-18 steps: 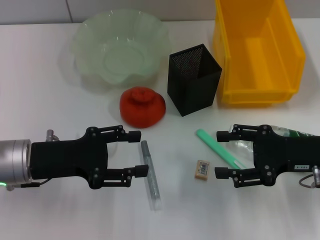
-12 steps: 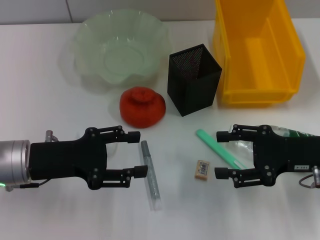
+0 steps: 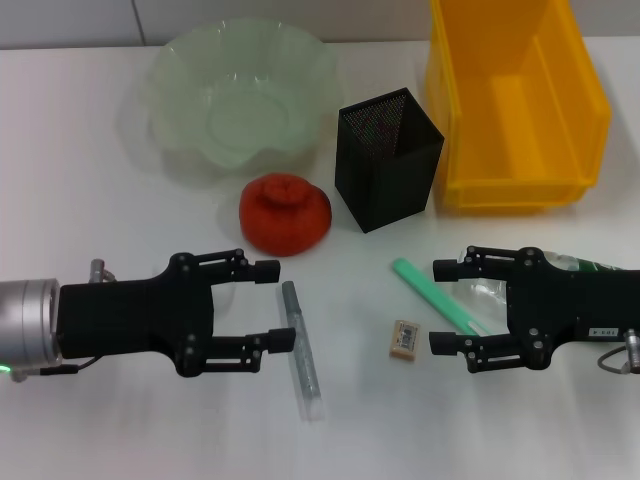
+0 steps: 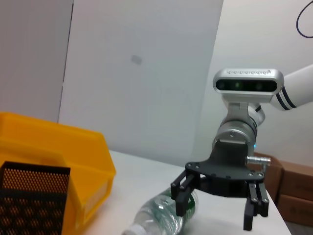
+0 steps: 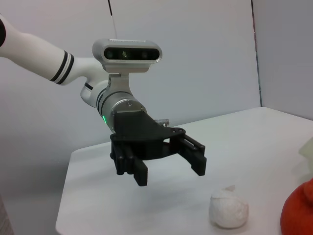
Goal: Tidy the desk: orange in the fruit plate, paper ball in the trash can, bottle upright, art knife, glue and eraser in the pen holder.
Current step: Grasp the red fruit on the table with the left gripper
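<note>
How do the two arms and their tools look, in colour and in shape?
Both tools, left tool and right tool, are matte black with two blocky linked fingers each. Behind each sits a silver cylinder carrying a silver camera bar. The arms are white with black rings. A green light glows on the left wrist.

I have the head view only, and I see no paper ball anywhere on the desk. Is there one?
Observer: Yes. The right wrist view shows the paper ball lying on the table near the orange, with a gap between them.
Operator: Is the left gripper holding it?
Observer: No. The left gripper is open and hangs clear of the ball.
Operator: And the bottle under the right gripper?
Observer: In the left wrist view the bottle lies on its side, with the right gripper open over it. I cannot tell if they touch.
</note>
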Motion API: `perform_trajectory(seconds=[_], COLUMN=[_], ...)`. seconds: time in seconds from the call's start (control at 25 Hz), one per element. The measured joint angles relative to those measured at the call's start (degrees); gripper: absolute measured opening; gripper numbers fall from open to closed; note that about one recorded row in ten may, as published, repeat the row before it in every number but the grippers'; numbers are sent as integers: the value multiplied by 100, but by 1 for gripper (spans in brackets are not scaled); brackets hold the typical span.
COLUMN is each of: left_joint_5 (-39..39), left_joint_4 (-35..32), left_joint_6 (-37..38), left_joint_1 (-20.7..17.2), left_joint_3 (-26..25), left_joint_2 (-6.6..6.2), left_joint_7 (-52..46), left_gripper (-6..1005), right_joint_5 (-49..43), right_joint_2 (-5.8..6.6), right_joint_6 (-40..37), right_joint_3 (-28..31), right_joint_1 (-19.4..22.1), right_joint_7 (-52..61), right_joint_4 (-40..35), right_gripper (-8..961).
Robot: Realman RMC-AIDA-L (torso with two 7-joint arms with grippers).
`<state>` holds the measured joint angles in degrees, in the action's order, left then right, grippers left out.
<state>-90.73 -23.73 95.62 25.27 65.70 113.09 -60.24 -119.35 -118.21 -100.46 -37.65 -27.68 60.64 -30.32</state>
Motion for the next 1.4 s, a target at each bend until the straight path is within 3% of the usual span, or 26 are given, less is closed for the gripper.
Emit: perform_trajectory(seconds=[0.2, 0.32, 0.44, 0.6, 0.72, 1.12, 1.4], left_joint_5=[43, 50, 38, 20, 13, 6, 7], left_joint_4=[-7, -29, -43, -15, -22, -59, -59], left_joint_6=[-139, -746, -1220, -2041, -2644, -3617, -3867], left_joint_1=[158, 345, 464, 712, 855, 994, 1003], left_joint_3=[-472, -982, -1072, -1000, -649, 160, 260], left_joint_2=[198, 433, 500, 536, 542, 567, 573], left_joint_7=[122, 305, 315, 317, 319, 461, 469], left_gripper=[775, 775, 775, 775, 775, 774, 773], right_joint_5=[0, -1, -1, 0, -1, -1, 0], right_joint_2=[0, 0, 2, 25, 23, 30, 34], right_joint_6=[1, 1, -10, -23, 0, 95, 107], right_joint_3=[13, 20, 21, 21, 21, 40, 38], right_joint_1=[1, 14, 23, 27, 27, 35, 19], right_joint_7=[1, 12, 25, 36, 36, 39, 57], right_joint_4=[0, -6, -14, -5, -3, 1, 0], right_gripper=[818, 818, 818, 818, 817, 818, 817])
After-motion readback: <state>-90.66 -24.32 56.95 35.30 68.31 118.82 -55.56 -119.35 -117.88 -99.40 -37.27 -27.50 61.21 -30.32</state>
